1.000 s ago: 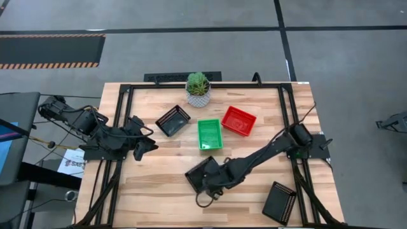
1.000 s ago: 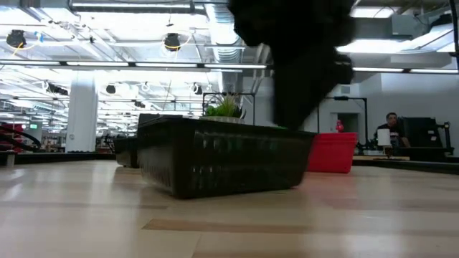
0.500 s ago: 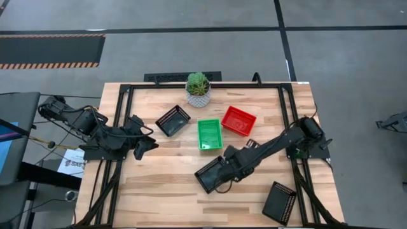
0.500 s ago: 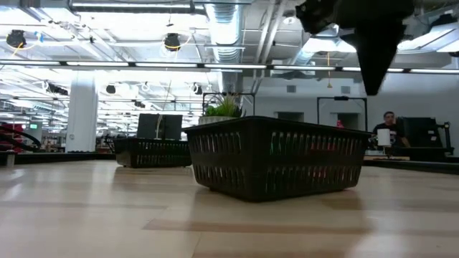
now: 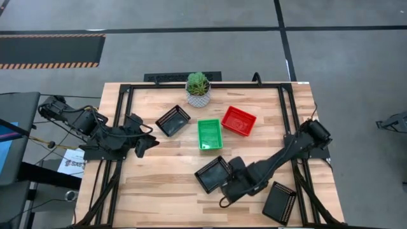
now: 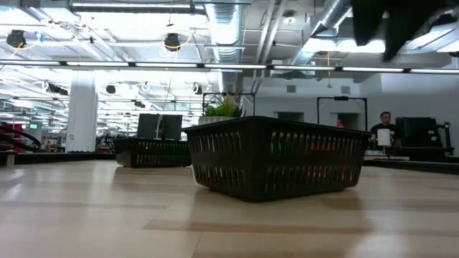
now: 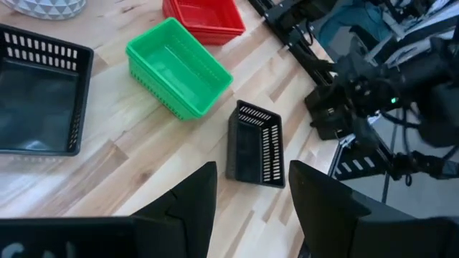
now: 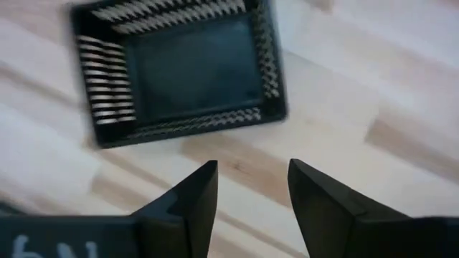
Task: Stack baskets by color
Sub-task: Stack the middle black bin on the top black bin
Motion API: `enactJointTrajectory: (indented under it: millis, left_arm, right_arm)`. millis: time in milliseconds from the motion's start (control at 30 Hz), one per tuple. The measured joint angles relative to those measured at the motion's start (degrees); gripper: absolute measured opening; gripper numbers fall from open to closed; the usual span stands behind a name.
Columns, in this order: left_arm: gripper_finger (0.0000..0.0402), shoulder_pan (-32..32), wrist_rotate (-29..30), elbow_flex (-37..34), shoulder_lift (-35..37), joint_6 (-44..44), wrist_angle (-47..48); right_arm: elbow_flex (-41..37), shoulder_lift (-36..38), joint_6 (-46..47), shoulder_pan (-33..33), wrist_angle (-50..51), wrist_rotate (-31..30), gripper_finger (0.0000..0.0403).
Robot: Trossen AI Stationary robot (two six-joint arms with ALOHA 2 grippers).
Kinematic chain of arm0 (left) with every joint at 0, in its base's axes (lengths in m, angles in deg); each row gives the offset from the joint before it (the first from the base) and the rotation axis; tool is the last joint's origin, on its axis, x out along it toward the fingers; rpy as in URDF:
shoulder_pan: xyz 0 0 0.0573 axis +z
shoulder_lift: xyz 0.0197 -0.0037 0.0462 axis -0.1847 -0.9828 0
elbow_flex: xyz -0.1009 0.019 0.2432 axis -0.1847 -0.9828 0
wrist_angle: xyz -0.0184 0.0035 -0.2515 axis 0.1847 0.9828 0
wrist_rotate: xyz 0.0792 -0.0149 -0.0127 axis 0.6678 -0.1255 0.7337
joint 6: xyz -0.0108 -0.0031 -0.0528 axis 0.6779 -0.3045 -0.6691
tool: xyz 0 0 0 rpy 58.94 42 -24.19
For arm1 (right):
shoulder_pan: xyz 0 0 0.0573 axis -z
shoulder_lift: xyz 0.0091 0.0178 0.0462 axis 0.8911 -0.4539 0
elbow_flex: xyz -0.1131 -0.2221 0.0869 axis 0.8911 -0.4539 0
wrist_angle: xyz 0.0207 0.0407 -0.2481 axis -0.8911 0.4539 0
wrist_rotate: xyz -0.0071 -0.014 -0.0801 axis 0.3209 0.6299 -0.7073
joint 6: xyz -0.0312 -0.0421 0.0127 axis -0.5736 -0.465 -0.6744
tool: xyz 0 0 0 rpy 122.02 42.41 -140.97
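A black basket (image 5: 212, 173) stands upright on its base near the table's middle, also seen in the right wrist view (image 8: 179, 68) and the low view (image 6: 276, 158). My right gripper (image 5: 236, 186) (image 8: 251, 186) hovers open just to its near right, above the bare wood, with nothing between its fingers. A second black basket (image 5: 173, 120), a green one (image 5: 210, 134) and a red one (image 5: 238, 121) sit in a row farther back. A third black basket (image 5: 280, 201) lies at the near right corner. My left gripper (image 5: 143, 143) (image 7: 251, 193) waits open over the table's left side.
A white-potted green plant (image 5: 198, 89) stands at the far edge, behind the row of baskets. Bare wood (image 5: 159, 184) lies across the near left of the table. A person (image 6: 387, 125) sits in the room beyond the table.
My right gripper, which stood over the tilted black basket, has come off it, risen and swung toward the table's near right, rolling its wrist. The basket has shifted a little toward the right and now stands flat on the table.
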Motion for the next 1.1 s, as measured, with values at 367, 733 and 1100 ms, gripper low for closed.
enactJointTrajectory:
  millis: [367, 733, 1100]
  left_arm:
    - [0.0162, 0.00, -0.22, 0.00, 0.00, 1.57, 0.23]
    - [0.0162, 0.00, -0.70, 0.00, 0.02, 1.96, 0.35]
    - [0.0162, 0.00, -0.72, 0.00, 0.00, 2.63, 0.42]
  right_arm:
    - [0.01, -6.65, 11.41, -0.25, -4.56, -1.58, 0.0228]
    - [0.02, -8.40, 16.47, 1.12, -4.88, -2.82, 0.0245]
    - [-1.05, -8.33, 18.84, 0.94, -5.81, 1.52, 0.0244]
